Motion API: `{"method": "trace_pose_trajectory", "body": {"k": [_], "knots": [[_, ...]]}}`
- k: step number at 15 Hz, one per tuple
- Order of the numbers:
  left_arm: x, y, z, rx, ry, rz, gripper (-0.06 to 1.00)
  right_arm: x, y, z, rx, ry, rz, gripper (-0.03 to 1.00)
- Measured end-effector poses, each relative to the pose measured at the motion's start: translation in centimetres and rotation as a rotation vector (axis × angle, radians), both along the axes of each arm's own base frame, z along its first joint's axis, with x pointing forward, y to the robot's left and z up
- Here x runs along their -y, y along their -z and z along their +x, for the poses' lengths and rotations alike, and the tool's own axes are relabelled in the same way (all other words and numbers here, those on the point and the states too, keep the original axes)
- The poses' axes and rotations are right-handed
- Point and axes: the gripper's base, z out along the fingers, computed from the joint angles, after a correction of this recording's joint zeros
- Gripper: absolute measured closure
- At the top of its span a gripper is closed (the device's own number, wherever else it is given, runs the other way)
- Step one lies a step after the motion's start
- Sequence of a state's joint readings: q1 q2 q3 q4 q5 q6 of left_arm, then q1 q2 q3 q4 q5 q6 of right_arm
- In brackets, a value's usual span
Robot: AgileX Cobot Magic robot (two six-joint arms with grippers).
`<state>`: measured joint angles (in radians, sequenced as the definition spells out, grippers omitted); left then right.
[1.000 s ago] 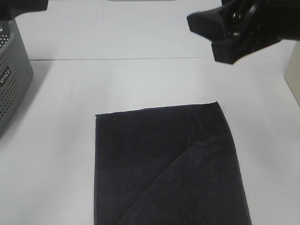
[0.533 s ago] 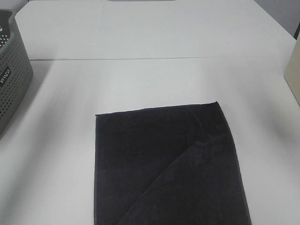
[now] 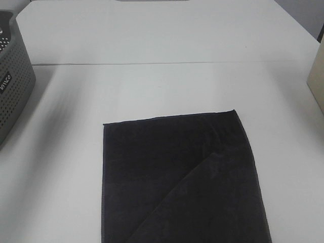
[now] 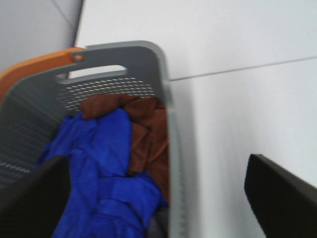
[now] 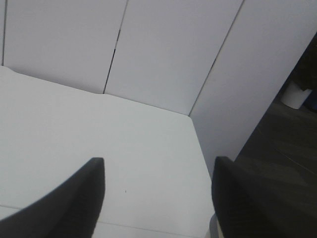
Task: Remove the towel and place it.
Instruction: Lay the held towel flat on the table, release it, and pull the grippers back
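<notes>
The towel (image 3: 182, 179), dark charcoal and folded flat with one corner turned over, lies on the white table (image 3: 162, 86) in the exterior high view, running off the near edge of the picture. Neither arm shows in that view. In the left wrist view my left gripper (image 4: 158, 198) stands open above the rim of the grey basket (image 4: 171, 148), its two black fingers (image 4: 277, 198) wide apart and nothing between them. The right wrist view has my right gripper (image 5: 156, 198) open and empty over the far part of the table.
The grey perforated basket (image 3: 12, 86) sits at the table's left edge; it holds a blue cloth (image 4: 104, 168) and a brown cloth (image 4: 143, 129). A beige box (image 3: 316, 81) stands at the right edge. A seam (image 3: 167, 63) crosses the table.
Two seconds ago my right gripper filled the top right of the exterior high view and a dark arm part the top left; both have left it. The towel has not moved.
</notes>
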<state>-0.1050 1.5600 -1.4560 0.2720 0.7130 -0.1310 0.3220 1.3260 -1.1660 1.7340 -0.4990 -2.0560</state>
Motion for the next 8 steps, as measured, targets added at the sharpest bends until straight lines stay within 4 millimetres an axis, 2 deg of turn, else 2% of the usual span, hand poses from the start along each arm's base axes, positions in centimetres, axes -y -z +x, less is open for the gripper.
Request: {"method": "trace_pose_trajectory", "body": {"k": [3, 5, 6, 8], "knots": [[1.7, 1.6, 1.1, -0.065, 0.127, -0.117, 0.05, -1.2, -0.7, 0.2, 0.033, -0.142, 0.106, 0.36], [2.7, 2.2, 1.5, -0.086, 0.199, -0.19, 0.05, -2.6, -0.9, 0.2, 0.037, -0.4, 0.317, 0.36], [3.1, 2.3, 1.5, -0.094, 0.22, -0.223, 0.05, -2.7, -0.9, 0.3, 0.014, -0.513, 0.443, 0.36], [3.4, 2.4, 1.8, -0.143, 0.241, -0.241, 0.05, -1.1, -0.3, 1.3, -0.119, -0.61, 0.6, 0.39]]}}
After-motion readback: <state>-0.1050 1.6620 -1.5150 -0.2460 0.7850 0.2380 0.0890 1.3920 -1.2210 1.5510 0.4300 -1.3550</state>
